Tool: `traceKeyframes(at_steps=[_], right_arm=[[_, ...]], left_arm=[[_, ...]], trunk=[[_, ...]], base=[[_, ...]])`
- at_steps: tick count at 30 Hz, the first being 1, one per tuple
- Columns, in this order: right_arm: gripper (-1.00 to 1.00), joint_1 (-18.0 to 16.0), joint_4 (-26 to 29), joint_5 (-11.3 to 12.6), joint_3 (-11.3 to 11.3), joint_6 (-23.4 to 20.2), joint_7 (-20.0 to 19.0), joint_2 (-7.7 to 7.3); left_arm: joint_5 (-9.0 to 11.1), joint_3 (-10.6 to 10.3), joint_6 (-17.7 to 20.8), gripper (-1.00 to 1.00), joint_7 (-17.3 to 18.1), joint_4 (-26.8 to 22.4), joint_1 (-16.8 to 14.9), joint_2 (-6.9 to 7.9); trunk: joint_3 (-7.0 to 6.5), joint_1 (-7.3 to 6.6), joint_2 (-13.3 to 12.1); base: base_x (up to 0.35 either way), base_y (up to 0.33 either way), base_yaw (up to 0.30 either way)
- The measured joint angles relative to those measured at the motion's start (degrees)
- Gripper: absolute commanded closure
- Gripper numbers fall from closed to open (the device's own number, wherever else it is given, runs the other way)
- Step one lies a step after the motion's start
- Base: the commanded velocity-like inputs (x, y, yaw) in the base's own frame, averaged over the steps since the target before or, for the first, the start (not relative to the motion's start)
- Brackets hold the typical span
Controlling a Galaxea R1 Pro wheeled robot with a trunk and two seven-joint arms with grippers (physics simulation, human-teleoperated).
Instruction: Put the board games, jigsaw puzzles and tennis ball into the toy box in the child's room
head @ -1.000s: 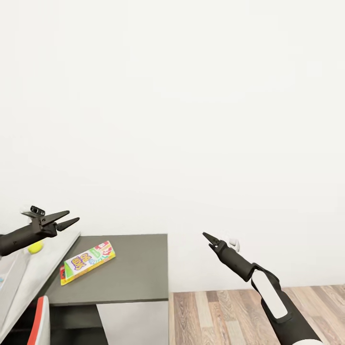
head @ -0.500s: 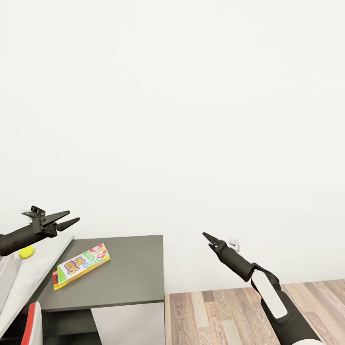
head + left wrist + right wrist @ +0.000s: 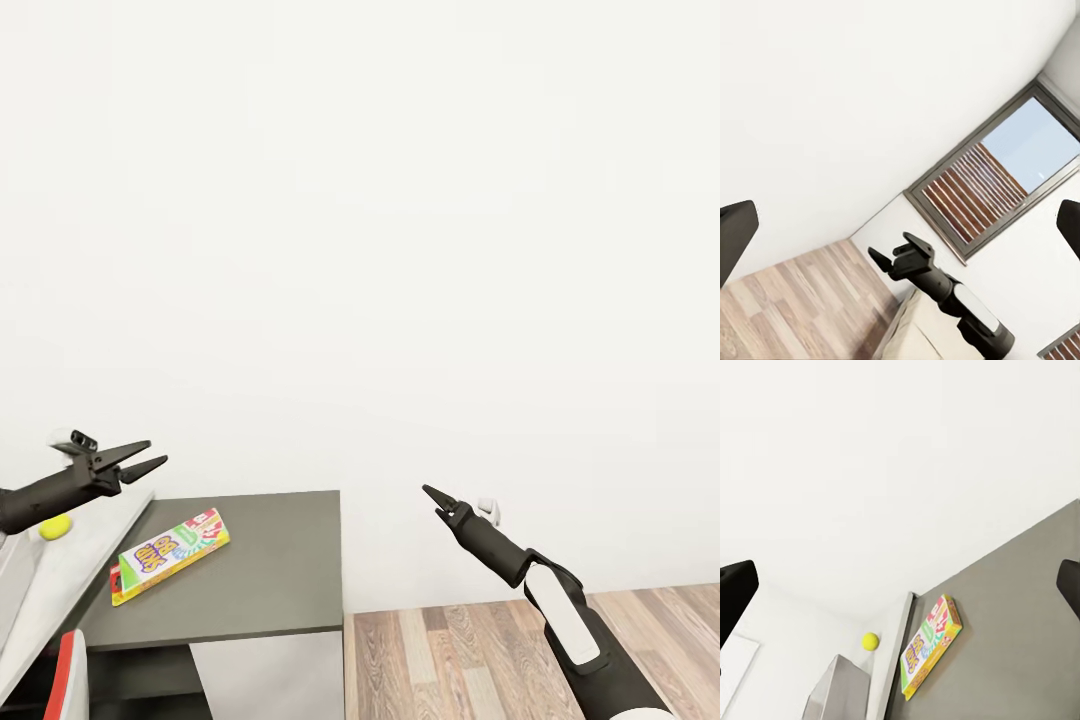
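- Board game, yellow-red with green cover: flat on the low dark-grey-topped cabinet, toward its left part, well apart from both grippers. Also seen in right wrist view.
- Cabinet and game at the same place in head view as half a second ago, after sliding left over the half second before that; whole picture shifted then, so camera turn, now halted. Judged: base or head settled facing the cabinet, reach for the game could start.
- White bench: only an edge strip at lower left, just beside the cabinet. Toy box not made out for certain.
- Right gripper: raised over bare floor, fingers apart; empty.
- Left gripper: above the bench edge, fingers apart, empty; wrist rolled slightly since half a second ago.
- Tennis ball: on the bench, below the left arm, not touched.
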State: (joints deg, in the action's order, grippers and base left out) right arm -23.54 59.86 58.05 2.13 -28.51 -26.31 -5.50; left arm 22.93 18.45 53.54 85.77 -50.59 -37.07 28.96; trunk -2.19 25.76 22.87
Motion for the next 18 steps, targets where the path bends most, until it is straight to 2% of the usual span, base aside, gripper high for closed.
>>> traceKeyframes(at_steps=[10, 18], right_arm=[[-1.0, 0.0, 0.0, 0.0, 0.0, 0.0, 0.0, 0.0], [-1.0, 0.0, 0.0, 0.0, 0.0, 0.0, 0.0, 0.0]], left_arm=[[0.0, 0.6, -0.1, -1.0, -1.7, 0.0, 0.0, -0.88], [0.0, 0.5, -0.1, -1.0, -2.8, 0.0, 0.0, -1.28]], trunk=[[0.0, 0.0, 0.0], [0.0, -0.03, 0.0]], base=[[0.01, 0.0, 0.0], [0.247, 0.0, 0.0]])
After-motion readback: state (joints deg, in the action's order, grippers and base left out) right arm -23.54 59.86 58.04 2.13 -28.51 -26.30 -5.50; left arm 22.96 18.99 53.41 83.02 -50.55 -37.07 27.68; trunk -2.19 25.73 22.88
